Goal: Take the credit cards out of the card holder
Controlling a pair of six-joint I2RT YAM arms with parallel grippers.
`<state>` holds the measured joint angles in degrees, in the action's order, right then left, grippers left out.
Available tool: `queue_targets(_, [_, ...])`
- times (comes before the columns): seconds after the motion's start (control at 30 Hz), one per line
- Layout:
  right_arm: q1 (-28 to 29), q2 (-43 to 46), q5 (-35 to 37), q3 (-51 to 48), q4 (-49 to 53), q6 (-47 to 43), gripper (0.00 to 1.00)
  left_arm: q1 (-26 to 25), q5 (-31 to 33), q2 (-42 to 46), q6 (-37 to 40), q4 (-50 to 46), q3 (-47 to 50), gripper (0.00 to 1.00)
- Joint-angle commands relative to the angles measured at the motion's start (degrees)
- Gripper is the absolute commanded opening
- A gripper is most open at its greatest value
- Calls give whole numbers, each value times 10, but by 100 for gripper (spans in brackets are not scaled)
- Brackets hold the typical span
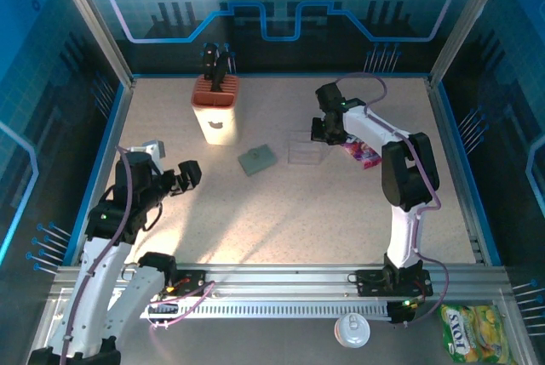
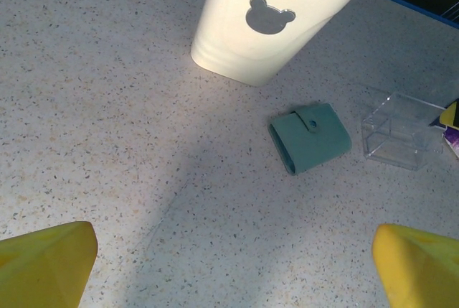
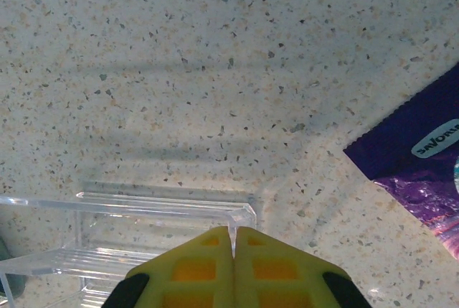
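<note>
Your left fingers (image 2: 50, 265) gape wide and empty, framing the closed teal bifold card holder (image 2: 310, 138) ahead between them, apparently for an approach, while your right fingers (image 3: 193, 268) pinch shut on the wall of the clear plastic box (image 3: 143, 211).

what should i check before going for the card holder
1. Card holder flat on the table, apart from the clear box: ok.
2. Holder's snap flap undone: not ok, fastened.
3. Credit cards inside: cannot tell, holder closed.
4. Left end effector open, bare table ahead to the holder: ok.
5. Right end effector free: cannot tell, shut at the clear box's rim.
</note>
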<state>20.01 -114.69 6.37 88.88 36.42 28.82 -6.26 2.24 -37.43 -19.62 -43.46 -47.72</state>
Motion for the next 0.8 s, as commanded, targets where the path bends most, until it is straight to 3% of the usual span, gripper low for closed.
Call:
queue_targets(0.0, [-6,-9,-14,14,5,-12,9,-9,9,2,-11,-2,7,99])
queue_targets(0.23, [-6,-2,-13,17,10,-20,18,-14,14,2,-11,-3,7,99])
queue_targets(0.77, [11,70,-14,25,39,-23,27,-18,10,2,-13,-1,9,99])
